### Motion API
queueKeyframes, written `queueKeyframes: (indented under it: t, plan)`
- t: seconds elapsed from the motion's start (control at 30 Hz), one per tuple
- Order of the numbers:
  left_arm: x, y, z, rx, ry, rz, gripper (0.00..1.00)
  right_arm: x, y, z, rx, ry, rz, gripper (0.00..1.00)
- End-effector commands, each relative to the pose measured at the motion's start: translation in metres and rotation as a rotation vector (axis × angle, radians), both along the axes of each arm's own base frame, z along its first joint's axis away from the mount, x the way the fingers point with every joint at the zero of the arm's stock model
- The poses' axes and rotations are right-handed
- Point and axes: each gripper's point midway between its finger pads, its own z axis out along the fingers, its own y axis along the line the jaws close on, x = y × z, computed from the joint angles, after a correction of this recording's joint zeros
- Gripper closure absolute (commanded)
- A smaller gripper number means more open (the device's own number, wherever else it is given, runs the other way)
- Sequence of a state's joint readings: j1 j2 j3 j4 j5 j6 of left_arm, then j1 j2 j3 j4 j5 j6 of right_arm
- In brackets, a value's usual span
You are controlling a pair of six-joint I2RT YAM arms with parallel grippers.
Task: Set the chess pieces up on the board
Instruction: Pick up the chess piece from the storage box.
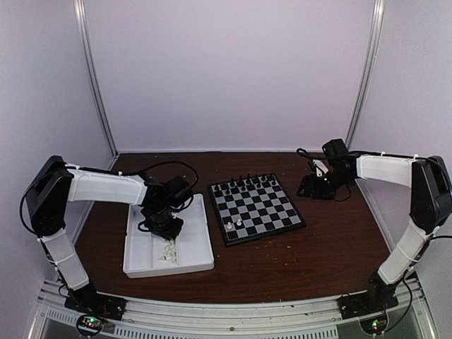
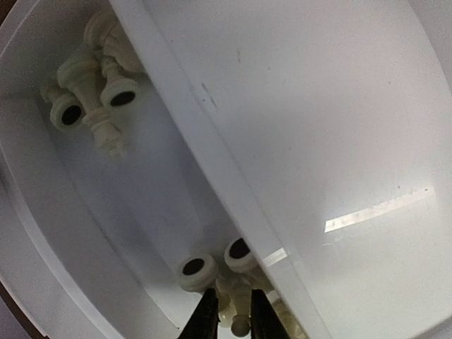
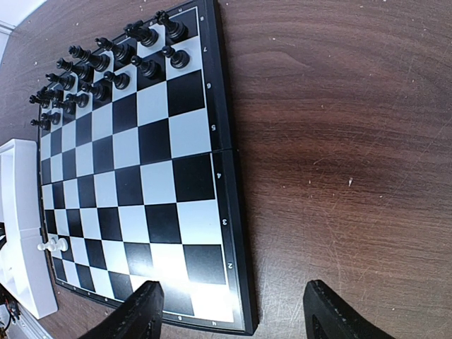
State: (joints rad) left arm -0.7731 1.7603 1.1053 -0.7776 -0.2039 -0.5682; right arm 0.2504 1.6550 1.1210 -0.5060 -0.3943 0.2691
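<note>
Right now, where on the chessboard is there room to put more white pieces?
The middle rows of the board are bare, between the black chessmen packed along the far edge and two white pieces by the near-left corner. The near rows to the right of those two are free too.

I count one board, one tray and my own two arms. Two white pieces are on the board. More white ones lie heaped in the tray, and black pieces fill two rows. Both are too crowded to number.
</note>
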Motion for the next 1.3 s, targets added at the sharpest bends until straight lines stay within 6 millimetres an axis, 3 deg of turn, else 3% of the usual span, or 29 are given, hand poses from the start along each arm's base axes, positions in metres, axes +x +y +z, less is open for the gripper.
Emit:
queueKeyframes:
  t: [0.0,0.53,0.77,0.9,1.07,1.27]
  plan:
    - [-0.006,0.005,-0.005,-0.007,0.02,0.017,0.82,0.002,-0.005,0.004,-0.013,-0.016,-0.019,0.29]
    - [-0.007,0.005,-0.001,-0.021,0.017,0.015,0.92,0.003,-0.004,-0.001,-0.01,-0.008,-0.019,0.29]
    - [0.004,-0.006,0.037,-0.064,-0.041,-0.015,0.92,0.004,-0.004,0.001,-0.01,-0.013,-0.017,0.29]
    - [0.012,-0.022,0.067,-0.139,-0.084,-0.057,0.9,0.004,-0.004,0.001,-0.008,-0.014,-0.018,0.29]
    - [0.02,-0.051,0.09,-0.214,-0.111,-0.12,0.9,0.004,-0.003,0.001,-0.004,-0.016,-0.016,0.29]
    - [0.028,-0.117,0.114,-0.266,-0.174,-0.262,0.91,0.005,-0.001,0.003,0.004,-0.021,-0.01,0.29]
